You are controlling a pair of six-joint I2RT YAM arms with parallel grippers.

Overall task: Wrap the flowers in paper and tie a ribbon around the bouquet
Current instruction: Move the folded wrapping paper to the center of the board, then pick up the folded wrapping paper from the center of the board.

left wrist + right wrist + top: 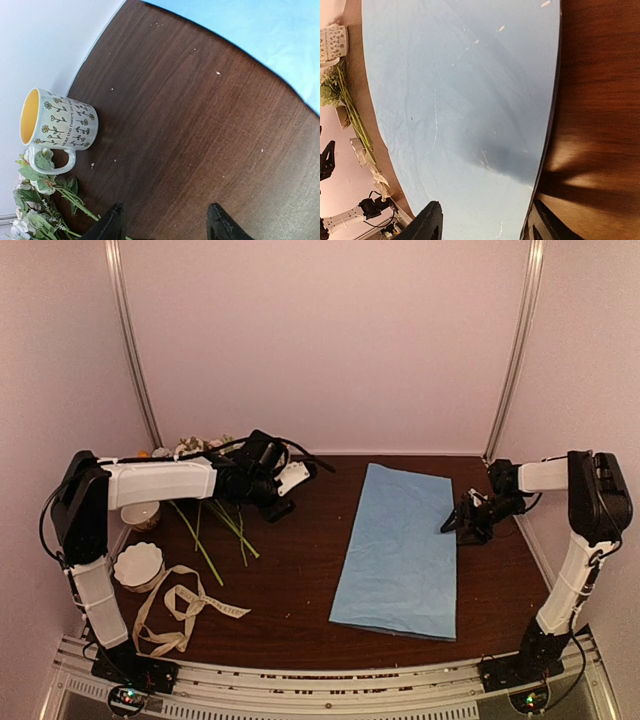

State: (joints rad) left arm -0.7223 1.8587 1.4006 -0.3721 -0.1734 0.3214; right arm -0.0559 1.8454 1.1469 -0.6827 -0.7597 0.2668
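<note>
**Flat paper (400, 545), nothing held**

The paper lies light blue side up, right of centre on the table (300, 580). My right gripper (482, 227) hangs with fingers apart across its right edge, pinching nothing. My left gripper (165, 225) is spread over bare wood near the flowers (35, 220), beside a mug (60, 125). I see the ribbon (185, 605) curled front left.

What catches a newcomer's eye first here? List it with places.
The light blue paper lies flat right of centre on the dark table, the right gripper at its right edge. On the left, the flowers lie by the left arm, and the cream ribbon curls beside a white bowl.
</note>
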